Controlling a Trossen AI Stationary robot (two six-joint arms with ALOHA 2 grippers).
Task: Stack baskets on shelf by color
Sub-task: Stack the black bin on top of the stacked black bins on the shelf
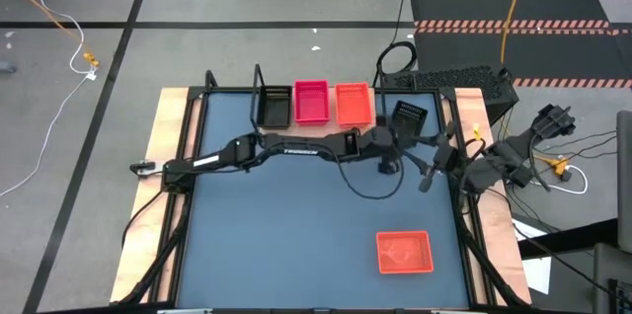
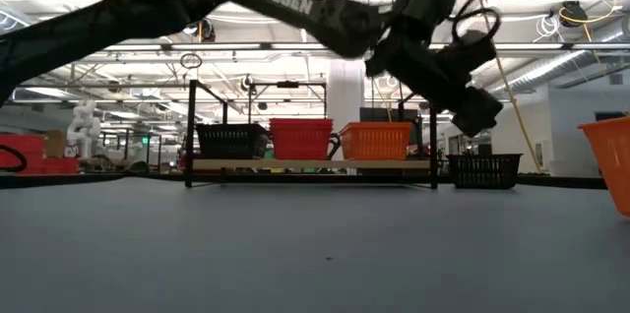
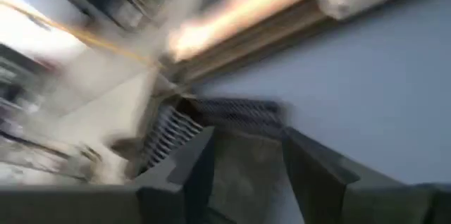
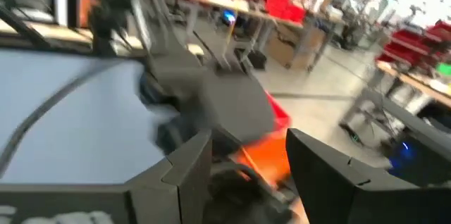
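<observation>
The shelf (image 1: 314,121) stands at the table's far edge. On its board a black basket (image 1: 274,107), a pinkish-red one (image 1: 311,102) and an orange-red one (image 1: 354,104) sit side by side. Another black basket (image 1: 410,117) (image 2: 482,170) rests on the tabletop just right of the shelf. An orange-red basket (image 1: 405,252) lies near the front right. My left gripper (image 1: 397,138) (image 2: 484,111) hangs open above the loose black basket (image 3: 218,118), clear of it. My right gripper (image 1: 428,180) (image 4: 246,171) is open at the right side, touching nothing.
The left arm reaches across the table's middle from the left edge, a cable looping below its wrist (image 1: 370,186). The shelf's black wire uprights (image 2: 190,131) stand at its ends. The wooden table rim (image 1: 168,121) frames the blue top. A black box with a rough top lies beyond the far right corner.
</observation>
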